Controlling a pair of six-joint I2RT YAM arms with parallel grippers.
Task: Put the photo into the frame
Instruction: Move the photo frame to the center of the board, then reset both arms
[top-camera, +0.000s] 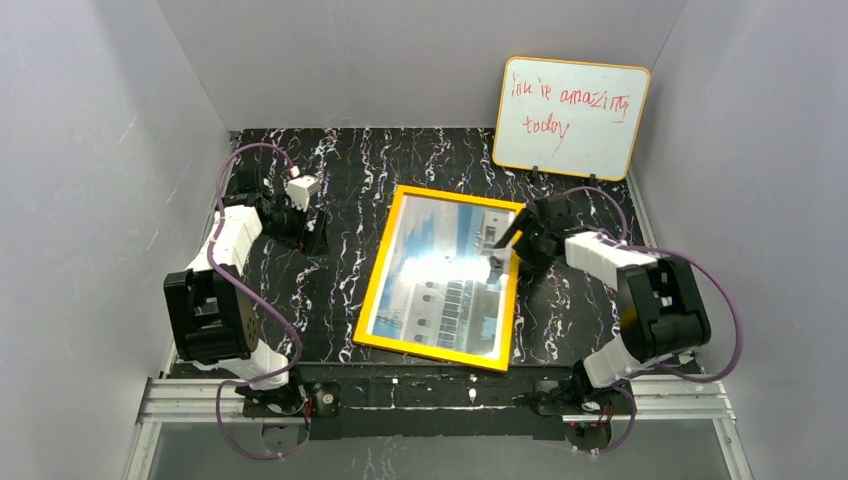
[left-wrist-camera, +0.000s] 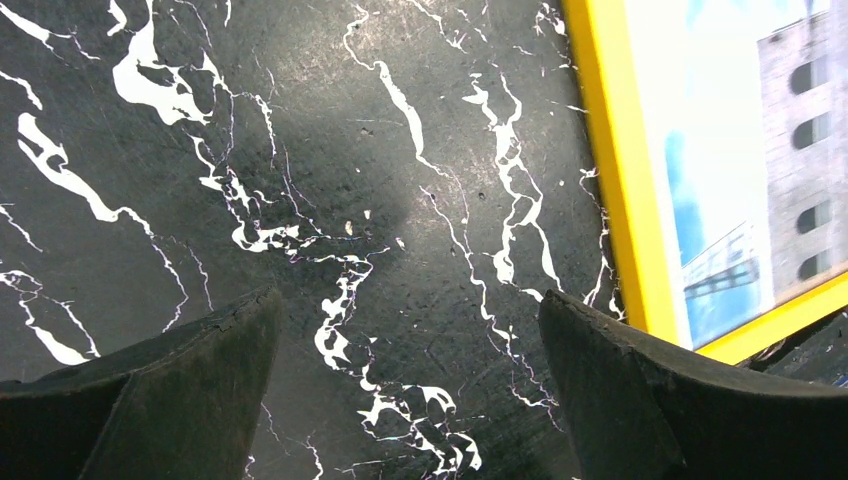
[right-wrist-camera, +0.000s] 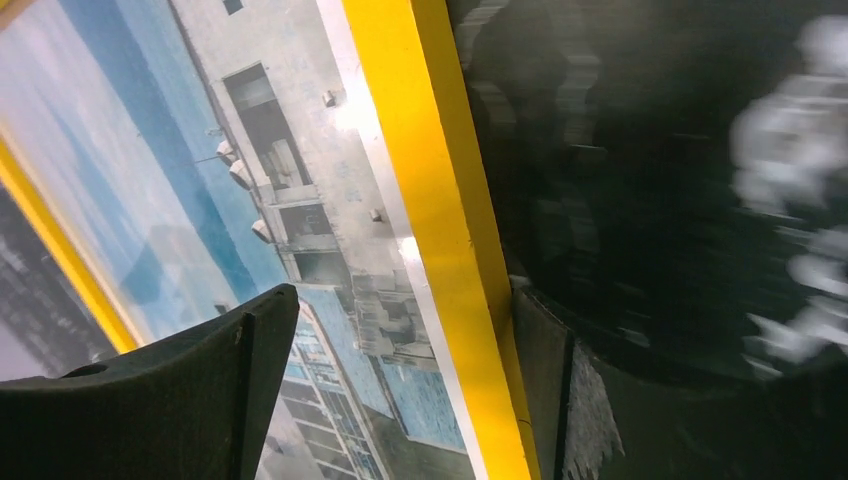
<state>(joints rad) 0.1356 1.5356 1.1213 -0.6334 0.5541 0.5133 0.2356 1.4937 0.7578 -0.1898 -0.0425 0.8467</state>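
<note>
The frame (top-camera: 376, 290) lies flat on the black marbled table (top-camera: 330, 160), yellow rim up. The photo (top-camera: 440, 290) of a white building and blue sky shows inside it, behind the pane. My right gripper (top-camera: 503, 252) is open at the frame's right rim. In the right wrist view (right-wrist-camera: 400, 300) one finger is over the photo (right-wrist-camera: 200, 150) and the other is just outside the yellow rim (right-wrist-camera: 440, 200). My left gripper (top-camera: 312, 240) is open and empty over bare table to the left of the frame. Its wrist view (left-wrist-camera: 410, 310) shows the frame's rim (left-wrist-camera: 620, 180) and the photo (left-wrist-camera: 740, 150) at the right.
A yellow-edged whiteboard (top-camera: 570, 118) with red writing leans on the back wall at the right. Grey walls close in the table on the left, back and right. A metal rail (top-camera: 440, 398) runs along the near edge.
</note>
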